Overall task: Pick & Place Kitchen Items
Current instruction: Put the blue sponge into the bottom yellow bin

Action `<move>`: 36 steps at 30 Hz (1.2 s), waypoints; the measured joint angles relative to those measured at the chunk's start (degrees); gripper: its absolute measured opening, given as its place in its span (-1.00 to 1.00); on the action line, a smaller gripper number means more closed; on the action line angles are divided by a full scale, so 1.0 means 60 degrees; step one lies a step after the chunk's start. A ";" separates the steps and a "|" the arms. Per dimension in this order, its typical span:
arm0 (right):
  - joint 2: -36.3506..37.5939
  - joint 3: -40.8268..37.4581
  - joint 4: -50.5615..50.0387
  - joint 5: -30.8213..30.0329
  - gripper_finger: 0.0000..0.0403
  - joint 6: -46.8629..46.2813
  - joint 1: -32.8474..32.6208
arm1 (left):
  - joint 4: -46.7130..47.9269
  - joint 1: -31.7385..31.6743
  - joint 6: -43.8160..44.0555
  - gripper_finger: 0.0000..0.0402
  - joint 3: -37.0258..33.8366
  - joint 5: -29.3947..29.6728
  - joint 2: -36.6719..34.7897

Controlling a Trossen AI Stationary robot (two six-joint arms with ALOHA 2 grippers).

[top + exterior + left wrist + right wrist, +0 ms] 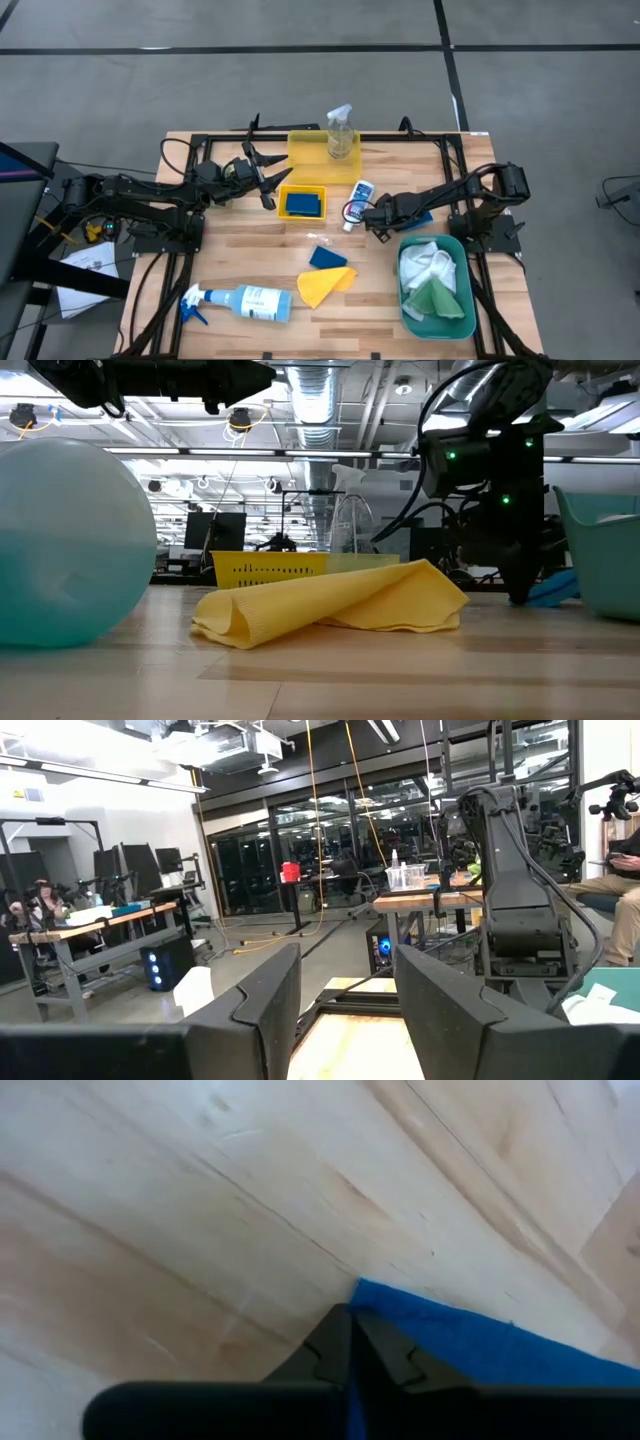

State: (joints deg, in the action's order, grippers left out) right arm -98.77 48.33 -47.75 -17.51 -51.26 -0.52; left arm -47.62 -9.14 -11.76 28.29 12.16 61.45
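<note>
Sponge (421, 215), blue, lies on the table (240, 255) just beside the teal bin (462, 318) in the high view, under the right gripper (381, 230). Right wrist view: closed jaws pinch its corner (400, 1310); lift slowly, verifying the grip. Left gripper (268, 178) hovers half-open, empty.

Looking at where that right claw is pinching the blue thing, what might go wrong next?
The right gripper is shut on just the edge of the flat blue sponge, so it may slip free when lifted. The small white bottle lies right beside that gripper on the wooden table; a sideways swing might knock it. The left gripper waits open above the small yellow tray.
</note>
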 joint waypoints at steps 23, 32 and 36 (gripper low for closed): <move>-0.0072 0.1327 0.2508 0.0441 -0.98 0.1820 -0.1129 | 0.0000 0.0003 -0.0002 -0.21 0.0000 0.0000 -0.0004; -0.0061 0.1327 0.2471 0.0390 -0.65 0.1791 -0.1099 | 0.0000 -0.0001 -0.0002 -0.21 0.0000 0.0000 -0.0004; -0.0050 0.1331 0.2438 0.0374 -0.45 0.1490 -0.1099 | 0.0000 0.0002 -0.0002 -0.21 0.0000 0.0000 -0.0004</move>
State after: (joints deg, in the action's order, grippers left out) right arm -99.07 56.31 -33.13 -15.27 -42.32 -7.11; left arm -47.62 -9.13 -11.77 28.29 12.16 61.43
